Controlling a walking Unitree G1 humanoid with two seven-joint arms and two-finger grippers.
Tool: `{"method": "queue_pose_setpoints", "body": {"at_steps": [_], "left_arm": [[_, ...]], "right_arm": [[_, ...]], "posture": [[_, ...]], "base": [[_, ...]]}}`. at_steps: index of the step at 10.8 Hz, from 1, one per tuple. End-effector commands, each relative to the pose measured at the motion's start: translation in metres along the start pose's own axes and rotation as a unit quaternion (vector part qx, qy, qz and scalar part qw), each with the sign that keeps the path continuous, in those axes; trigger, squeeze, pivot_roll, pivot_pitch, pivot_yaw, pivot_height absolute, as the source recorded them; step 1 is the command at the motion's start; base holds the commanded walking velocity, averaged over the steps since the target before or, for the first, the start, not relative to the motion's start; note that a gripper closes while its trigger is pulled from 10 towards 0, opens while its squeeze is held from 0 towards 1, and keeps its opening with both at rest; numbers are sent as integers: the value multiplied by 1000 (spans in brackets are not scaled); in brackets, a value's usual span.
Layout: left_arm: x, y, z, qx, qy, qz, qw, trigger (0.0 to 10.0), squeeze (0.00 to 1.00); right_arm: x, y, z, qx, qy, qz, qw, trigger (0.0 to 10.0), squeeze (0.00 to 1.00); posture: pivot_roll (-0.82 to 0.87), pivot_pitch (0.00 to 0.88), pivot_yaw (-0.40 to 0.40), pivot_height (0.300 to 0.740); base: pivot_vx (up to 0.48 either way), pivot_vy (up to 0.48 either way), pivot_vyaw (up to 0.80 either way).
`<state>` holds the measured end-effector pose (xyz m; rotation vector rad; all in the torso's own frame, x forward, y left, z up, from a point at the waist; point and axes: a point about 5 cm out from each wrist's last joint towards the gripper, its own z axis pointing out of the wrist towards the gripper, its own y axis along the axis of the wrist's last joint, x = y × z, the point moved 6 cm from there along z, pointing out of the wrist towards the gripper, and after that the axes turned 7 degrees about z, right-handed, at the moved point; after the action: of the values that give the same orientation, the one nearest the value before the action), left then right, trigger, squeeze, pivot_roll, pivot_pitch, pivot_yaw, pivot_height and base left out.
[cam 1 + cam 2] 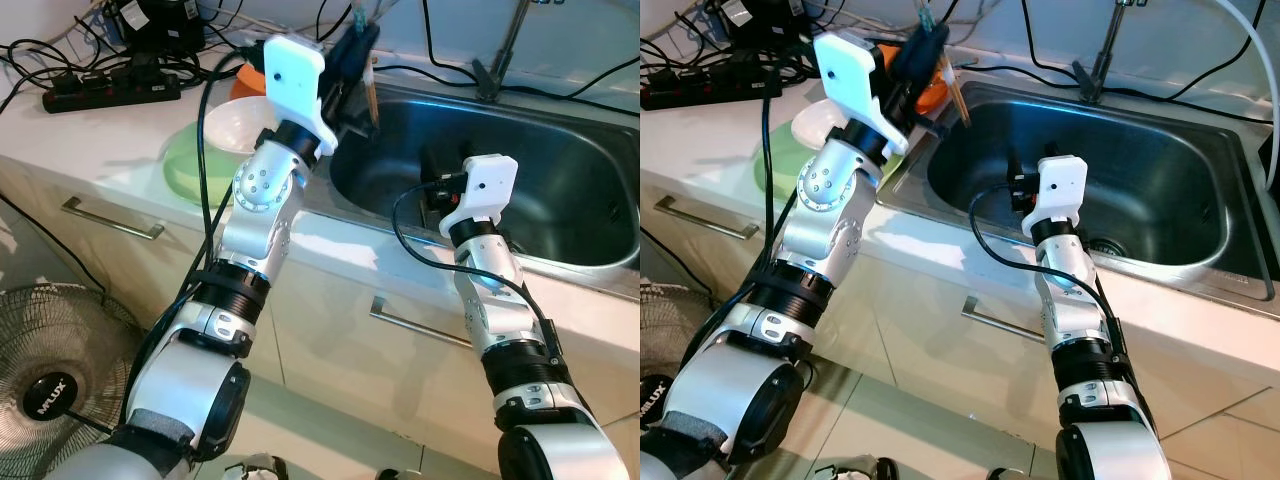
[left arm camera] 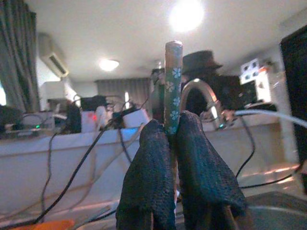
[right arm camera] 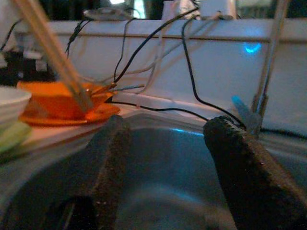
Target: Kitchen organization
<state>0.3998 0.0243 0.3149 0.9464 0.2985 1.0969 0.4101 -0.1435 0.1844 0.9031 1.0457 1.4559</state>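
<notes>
One steel sink, one faucet. Two robot arms, two grippers: left gripper pinching chopsticks, number of sticks unclear; right gripper with fingers spread, above sink. One white bowl, one green plate, one orange bowl on one orange plate. One power strip. Two cabinet handles. One floor fan. Cables too tangled to count.

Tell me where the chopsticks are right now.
The chopsticks are clamped in the left gripper, raised over the sink's left rim, beside the orange dish.
</notes>
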Motion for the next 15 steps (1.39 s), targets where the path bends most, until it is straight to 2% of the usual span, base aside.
{"method": "queue_pose_setpoints", "body": {"at_steps": [1, 2, 3, 6, 9, 13, 15], "left_arm": [[3, 4, -2, -3, 1, -10, 1000, 10000, 0], [4, 2, -4, 0, 2, -13, 1000, 10000, 0], [7, 0, -6, 4, 12, -37, 999, 10000, 0], [7, 1, -8, 0, 15, -74, 997, 10000, 0], [4, 2, -10, -7, 15, -113, 993, 10000, 0], [-18, -3, -13, 7, -20, -165, 986, 10000, 0], [-28, -3, -14, 15, -39, -165, 985, 10000, 0]], "right_arm": [[9, 13, 3, -21, 26, -18, 999, 10000, 1000], [17, 13, 3, -21, 50, -22, 998, 10000, 588], [29, 11, 1, -17, 81, -23, 996, 10000, 0], [43, 12, 2, -20, 98, -18, 995, 10000, 0], [48, 11, 2, -17, 103, -8, 994, 10000, 0], [53, 10, 5, -15, 97, 3, 995, 10000, 0], [47, 10, 8, -15, 76, 0, 997, 10000, 0]], "posture": [[20, 11, 34, 740], [18, 12, 36, 740], [18, 16, 37, 740], [22, 19, 39, 740], [22, 23, 39, 740], [29, 28, 39, 740], [32, 30, 40, 740]], "base": [[0, 0, 0], [0, 0, 0], [0, 0, 0], [0, 0, 0], [0, 0, 0], [0, 0, 0], [0, 0, 0]]}}
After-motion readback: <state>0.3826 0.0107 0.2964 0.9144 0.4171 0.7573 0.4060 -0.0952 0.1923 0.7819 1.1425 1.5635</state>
